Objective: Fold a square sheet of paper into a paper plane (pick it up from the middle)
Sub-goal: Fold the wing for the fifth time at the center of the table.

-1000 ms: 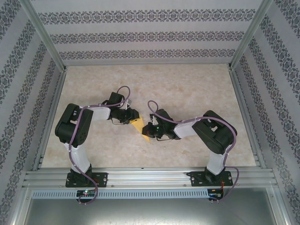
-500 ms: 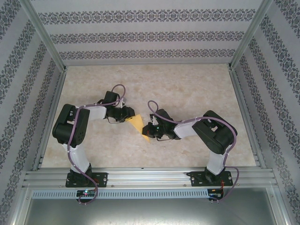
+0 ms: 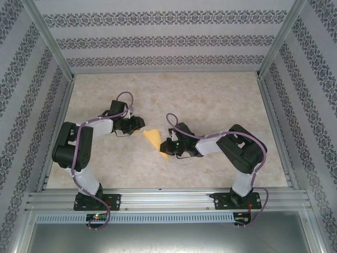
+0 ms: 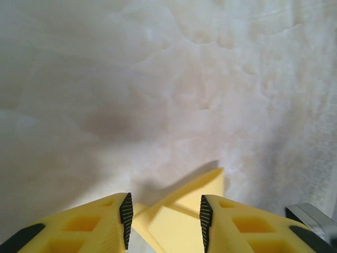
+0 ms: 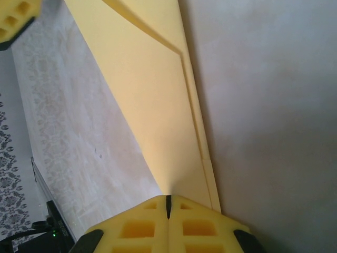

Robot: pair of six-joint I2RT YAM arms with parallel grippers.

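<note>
The paper plane (image 3: 153, 138) is a folded yellow dart with a layered edge, lying near the middle of the table. My right gripper (image 3: 166, 148) is shut on its near right end. In the right wrist view the closed fingertips (image 5: 168, 200) pinch the paper plane (image 5: 152, 95), which stretches away toward the upper left. My left gripper (image 3: 140, 124) stands open just left of the paper's far end, not touching it. In the left wrist view its fingers (image 4: 165, 203) are apart, and the paper's tip (image 4: 181, 219) lies on the table beyond them.
The marbled table top (image 3: 210, 100) is bounded by patterned walls and aluminium posts on three sides. A metal rail (image 3: 168, 199) carrying both arm bases runs along the near edge. A left finger (image 5: 16, 16) shows in the corner of the right wrist view.
My left gripper has drawn back to the left and away from the paper, its arm swinging outward. The right gripper and the paper have stayed where they were.
</note>
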